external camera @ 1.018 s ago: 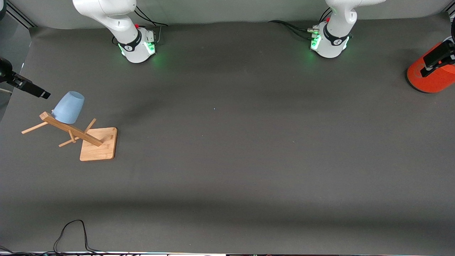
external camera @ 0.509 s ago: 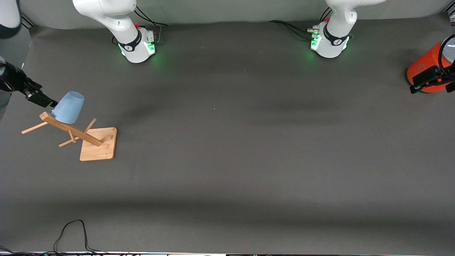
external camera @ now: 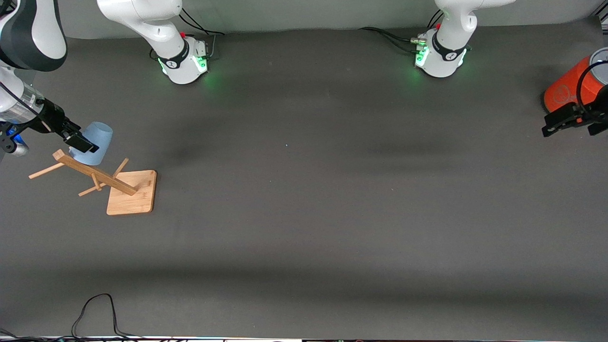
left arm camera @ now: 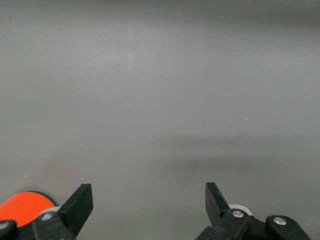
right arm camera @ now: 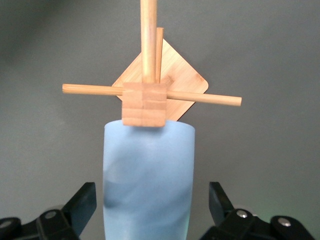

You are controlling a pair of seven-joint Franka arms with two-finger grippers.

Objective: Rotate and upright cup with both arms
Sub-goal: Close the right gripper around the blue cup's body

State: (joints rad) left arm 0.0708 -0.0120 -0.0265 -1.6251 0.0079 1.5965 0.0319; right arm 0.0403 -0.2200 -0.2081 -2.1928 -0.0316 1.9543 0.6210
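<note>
The light-blue cup (external camera: pixel 102 137) hangs mouth-down on a peg of a wooden rack (external camera: pixel 95 175) toward the right arm's end of the table. My right gripper (external camera: pixel 81 142) is open and straddles the cup. In the right wrist view the cup (right arm camera: pixel 148 170) fills the space between the fingers (right arm camera: pixel 82 202) with a gap on each side, and the rack's block (right arm camera: pixel 144 104) sits at its top. My left gripper (external camera: pixel 565 123) is open and empty at the left arm's end of the table, beside the orange cylinder (external camera: pixel 570 88). The left wrist view shows it (left arm camera: pixel 149 200) over bare mat.
The rack's square bamboo base (external camera: pixel 131 192) lies on the dark mat, nearer the front camera than the cup. The orange cylinder also shows in the left wrist view (left arm camera: pixel 25 205). A black cable (external camera: pixel 95 304) loops at the table's near edge.
My right gripper has moved in from the table's end and now straddles the cup. My left gripper has come down beside the orange cylinder. The cup and rack have not moved.
</note>
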